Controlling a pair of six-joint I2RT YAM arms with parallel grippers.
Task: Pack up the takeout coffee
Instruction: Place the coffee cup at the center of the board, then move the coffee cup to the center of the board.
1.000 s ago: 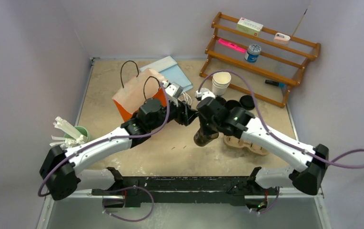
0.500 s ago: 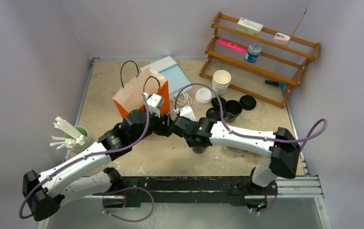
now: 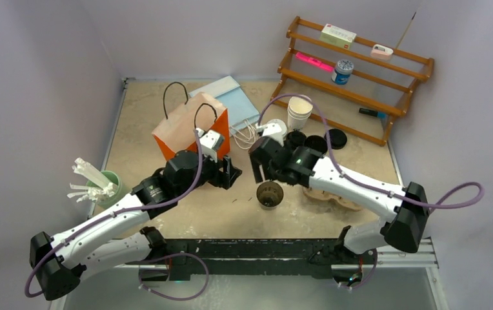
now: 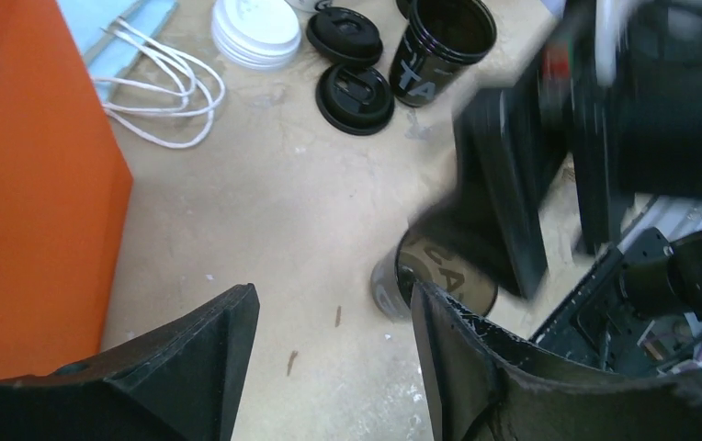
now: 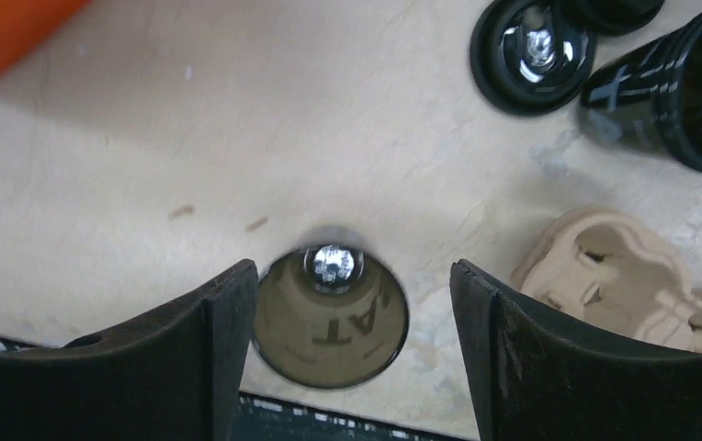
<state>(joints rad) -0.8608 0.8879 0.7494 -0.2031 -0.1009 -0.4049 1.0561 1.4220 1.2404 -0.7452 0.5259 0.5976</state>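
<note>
One black takeout cup with white print stands open and lidless on the table near the front edge. My right gripper hovers just above it, open. In the right wrist view the cup sits below and between the spread fingers, close to the left one. My left gripper is open and empty, left of the cup; in its wrist view the cup shows beside its right finger. Another black cup and black lids stand further back.
An orange paper bag stands behind my left gripper. The brown pulp carrier lies right of the cup, partly under my right arm. Stacked white cups, white lids, a wooden rack and a green cup of straws ring the area.
My right gripper has opened and let go of the black cup, which now stands on the table; that arm has risen and drawn back to the right. The left gripper opened slightly.
</note>
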